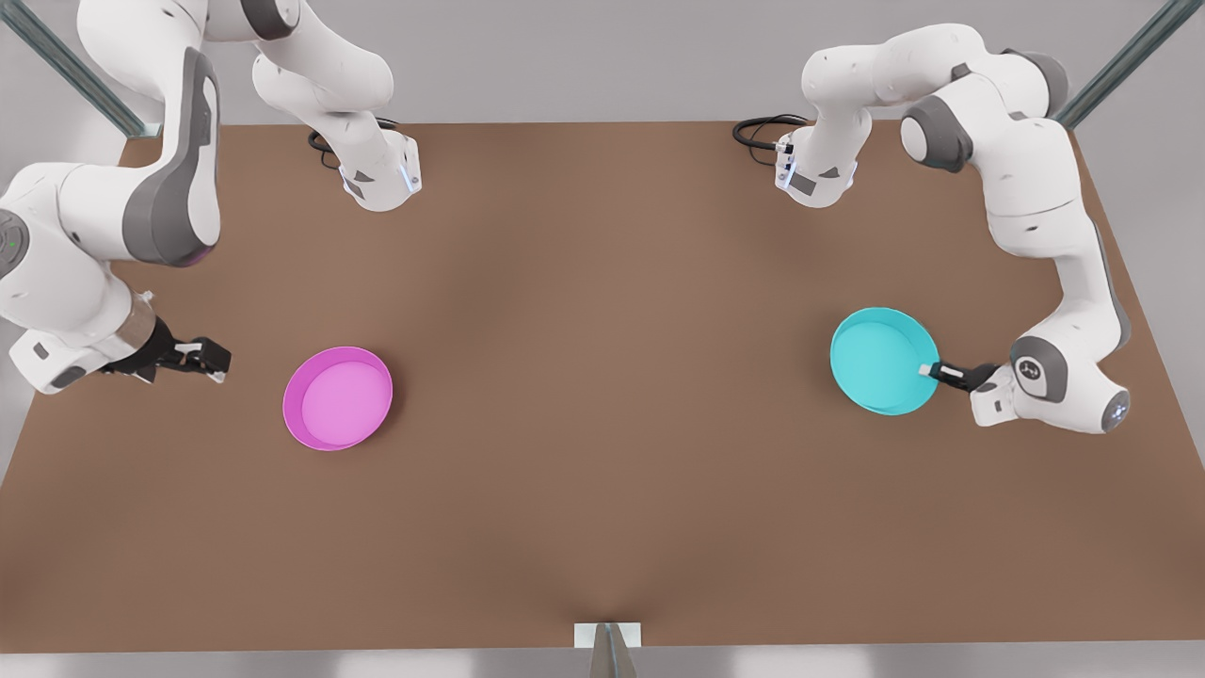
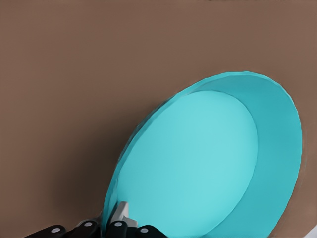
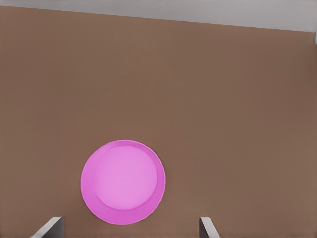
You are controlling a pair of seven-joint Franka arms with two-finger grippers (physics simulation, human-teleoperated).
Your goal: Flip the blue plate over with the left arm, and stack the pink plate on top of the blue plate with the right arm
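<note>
The blue plate [image 1: 883, 361] [image 2: 198, 158] is at the front view's right, tilted up off the brown table with its hollow side facing the front view's left. My left gripper [image 1: 932, 370] [image 2: 113, 224] is shut on its rim at the edge nearest that arm. At the front view's left, the pink plate [image 1: 337, 397] [image 3: 123, 181] lies flat with its hollow side up. My right gripper [image 1: 209, 358] [image 3: 130, 233] hovers open a short way to the front view's left of the pink plate, touching nothing. That arm waits.
Both arm bases [image 1: 381, 174] [image 1: 814, 174] stand at the table's back edge, with black cables [image 1: 758, 130] beside them. A small white bracket [image 1: 607, 636] sits at the front edge. Bare brown table [image 1: 602, 377] spans the gap between the plates.
</note>
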